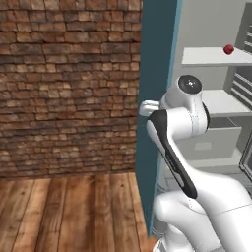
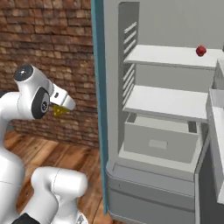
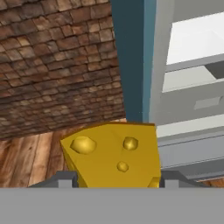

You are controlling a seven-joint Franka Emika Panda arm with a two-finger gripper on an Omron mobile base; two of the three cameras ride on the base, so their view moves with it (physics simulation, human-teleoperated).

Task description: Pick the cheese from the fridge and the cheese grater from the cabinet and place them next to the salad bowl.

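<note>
Cheese, a yellow-orange holed wedge (image 3: 114, 154), sat clamped between the two-finger gripper (image 2: 61, 109) jaws, outside the open teal-sided fridge (image 2: 99, 109) | risk: shallow hold might slip during swing | could clip fridge's side

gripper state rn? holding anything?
Gripper: closed on the cheese, held outside the open fridge.

Matt yellow cheese (image 3: 114, 154) with holes; rough brick wall (image 3: 57, 61).
</note>
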